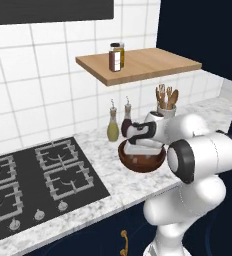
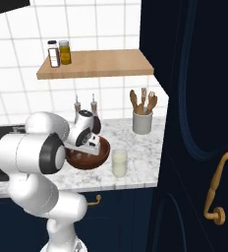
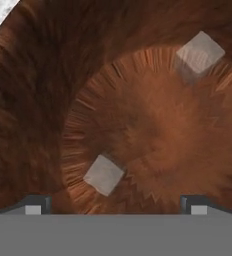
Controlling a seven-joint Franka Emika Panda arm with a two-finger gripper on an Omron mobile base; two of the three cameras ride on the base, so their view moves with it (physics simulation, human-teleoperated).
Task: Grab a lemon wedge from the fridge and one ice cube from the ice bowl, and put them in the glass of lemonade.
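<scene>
Wide round reddish-brown wooden ice bowl [image 3: 153, 135] had streaky radial grain, darker on its wall; two pale grey translucent ice cubes [image 3: 103, 174] inside. Small clear glass of lemonade [image 2: 119, 163] was pale yellow-green. Speckled white-grey marble counter [image 1: 123, 187]; white tiled wall [image 1: 33, 85]; light tan wooden shelf [image 2: 101, 64].

Domestic kitchen, rendered. Evidence: black gas hob [image 1: 33, 175] set into a marble-patterned counter [image 1: 133, 182]; white tiled wall [image 1: 38, 85]; wooden shelf [image 1: 138, 65] bearing spice jars [image 1: 116, 56]; oil bottles [image 1: 113, 127]; crock of wooden utensils [image 2: 142, 115]; navy cabinets [image 2: 199, 123] with gold handles [image 2: 216, 189].
</scene>
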